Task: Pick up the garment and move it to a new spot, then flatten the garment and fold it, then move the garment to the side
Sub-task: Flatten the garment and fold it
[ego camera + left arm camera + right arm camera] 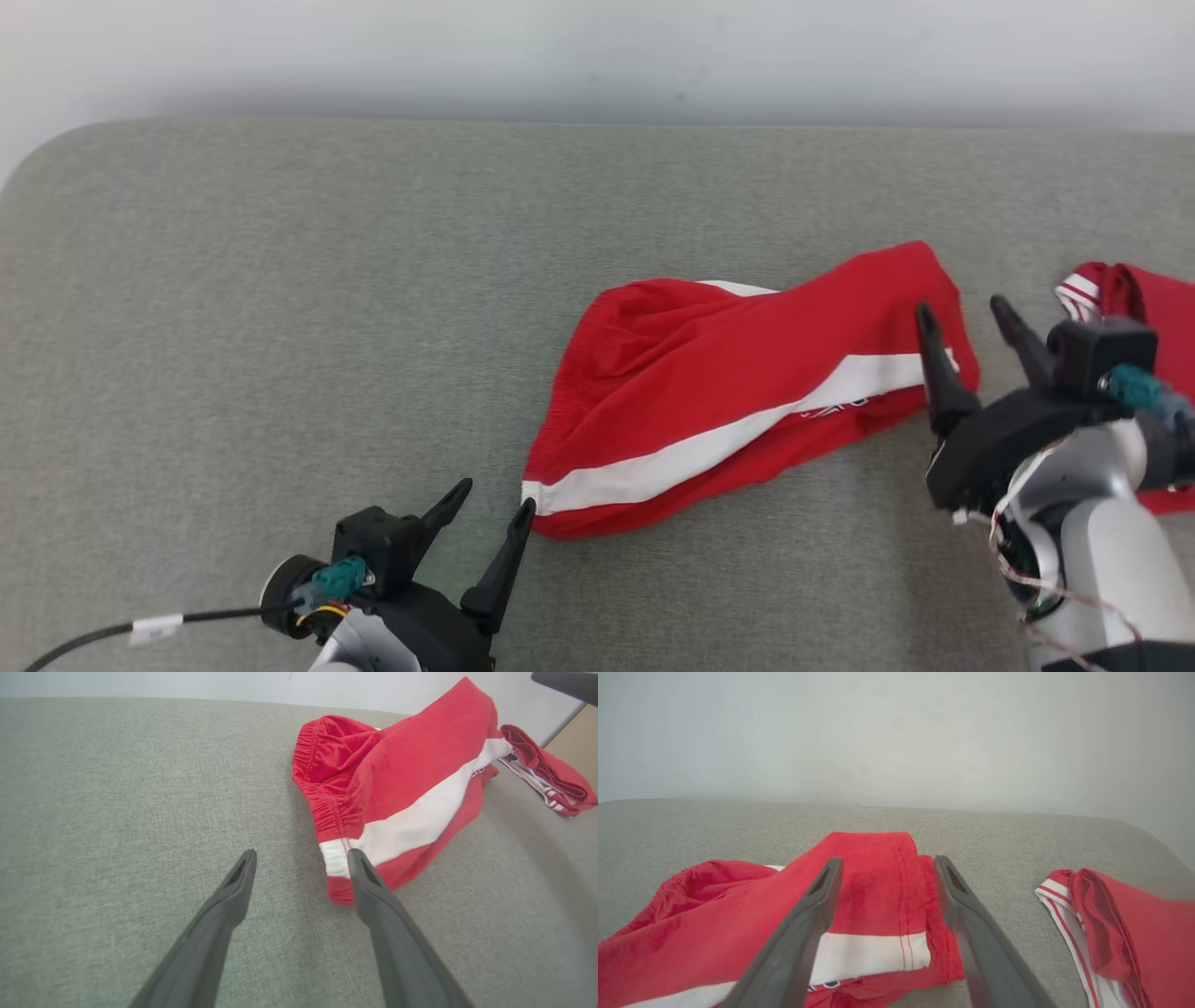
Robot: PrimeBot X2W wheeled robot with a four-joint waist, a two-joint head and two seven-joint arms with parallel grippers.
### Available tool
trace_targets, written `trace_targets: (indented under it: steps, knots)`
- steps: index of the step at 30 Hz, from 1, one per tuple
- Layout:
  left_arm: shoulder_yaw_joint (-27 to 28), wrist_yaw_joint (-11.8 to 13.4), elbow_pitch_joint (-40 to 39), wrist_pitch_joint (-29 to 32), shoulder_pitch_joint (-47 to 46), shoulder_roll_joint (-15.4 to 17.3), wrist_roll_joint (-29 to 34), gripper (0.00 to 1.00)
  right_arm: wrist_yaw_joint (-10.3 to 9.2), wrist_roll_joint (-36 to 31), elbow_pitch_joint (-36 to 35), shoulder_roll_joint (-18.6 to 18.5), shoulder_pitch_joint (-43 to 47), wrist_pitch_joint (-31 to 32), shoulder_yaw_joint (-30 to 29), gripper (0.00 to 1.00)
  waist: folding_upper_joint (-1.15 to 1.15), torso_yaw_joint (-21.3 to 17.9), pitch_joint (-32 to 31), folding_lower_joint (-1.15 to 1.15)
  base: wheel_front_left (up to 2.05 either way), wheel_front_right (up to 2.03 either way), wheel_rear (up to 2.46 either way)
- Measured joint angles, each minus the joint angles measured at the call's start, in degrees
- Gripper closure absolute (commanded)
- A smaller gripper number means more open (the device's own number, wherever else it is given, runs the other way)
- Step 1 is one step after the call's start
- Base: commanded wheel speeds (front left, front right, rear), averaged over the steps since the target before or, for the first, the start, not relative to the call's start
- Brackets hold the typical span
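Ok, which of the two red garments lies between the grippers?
The red shorts with the broad white band, stretching from left gripper to right gripper. The other red garment, trimmed in thin stripes, lies outside them.

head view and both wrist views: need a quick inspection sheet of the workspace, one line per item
surface: grey fabric surface, flat, rounded far-left corner
job's things: red shorts with a white stripe, lying crumpled right of centre, not flattened or folded
clutter: second red garment with white striped trim, at the right edge, apart from the shorts
grippers: left gripper open, one finger by the waistband corner, contact unclear; right gripper open over the shorts' other end, holding nothing
cables: black cable with a white tag at the left wrist; thin wires loose at the right wrist
surroundings: pale wall behind the surface
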Motion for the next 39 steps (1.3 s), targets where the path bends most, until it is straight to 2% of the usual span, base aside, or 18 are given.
trace_targets:
  steps: [9,15,17,19,22,23,24,25,27,29,34,39]
  knots:
    - [1.02,0.04,2.65,4.46,-1.09,0.09,-3.56,0.0,0.0,0.08,-2.59,1.58,4.39,0.57,0.32,0.0,0.0,-3.26,-0.26,0.0,0.0,0.0,0.0]
    - [0.56,-0.56,2.33,8.72,-0.99,1.33,-5.98,0.0,0.0,-0.24,-3.26,1.9,4.99,0.6,0.27,0.0,0.0,-4.3,-0.69,0.0,0.0,0.0,0.0]
    - [-0.02,-0.96,1.72,9.31,-0.96,1.4,-6.53,0.06,0.0,-0.33,-3.48,1.98,5.1,0.6,0.24,0.0,0.0,-4.36,-0.69,0.0,0.0,0.0,0.0]
    - [-0.37,-0.98,1.45,9.31,-0.96,1.34,-6.66,0.18,0.0,-0.38,-3.65,2.19,5.18,0.6,0.24,0.0,0.0,-4.37,-0.64,0.0,0.0,0.0,0.0]
    - [-1.04,-1.0,1.51,9.46,-0.97,1.12,-6.65,0.41,0.0,-0.49,-3.81,2.37,5.28,0.71,0.26,0.0,0.0,-4.35,-0.56,0.0,0.0,0.0,0.0]
    - [-1.37,-1.07,1.55,9.55,-1.03,1.08,-6.64,0.52,0.0,-0.49,-3.82,2.4,5.35,0.78,0.29,0.0,0.0,-4.36,-0.55,0.0,0.0,0.0,0.0]
    - [-1.64,-1.07,1.59,9.8,-1.09,1.09,-6.59,0.53,0.0,-0.49,-3.83,2.42,5.41,0.85,0.32,0.0,0.0,-4.37,-0.54,0.0,0.0,0.0,0.0]
    - [-1.8,-1.08,1.67,9.83,-1.14,1.11,-6.57,0.62,0.0,-0.49,-3.85,2.45,5.45,0.93,0.35,0.0,0.0,-4.39,-0.52,0.0,0.0,0.0,0.0]
    - [-2.12,-1.26,1.83,10.06,-1.36,1.27,-6.44,0.73,0.0,-0.49,-3.83,2.48,5.45,1.03,0.45,0.0,0.0,-4.4,-0.52,0.0,0.0,0.0,0.0]
    - [-2.33,-1.26,1.99,10.31,-1.76,1.37,-6.43,1.0,0.0,-0.55,-3.65,2.48,5.44,1.56,0.65,0.0,0.0,-4.37,-0.49,0.0,0.0,0.0,0.0]
    - [-2.46,-1.43,1.58,9.94,-2.19,1.63,-6.38,1.0,0.0,-1.63,0.0,1.88,4.61,5.77,-0.12,0.0,0.0,-4.05,-0.16,0.0,0.0,0.0,0.0]
    - [-2.38,-1.26,1.18,8.77,-2.31,1.83,-5.92,1.0,0.0,-3.04,6.06,-0.51,0.95,7.33,0.7,0.0,0.0,-2.84,0.58,0.0,0.0,0.0,0.0]
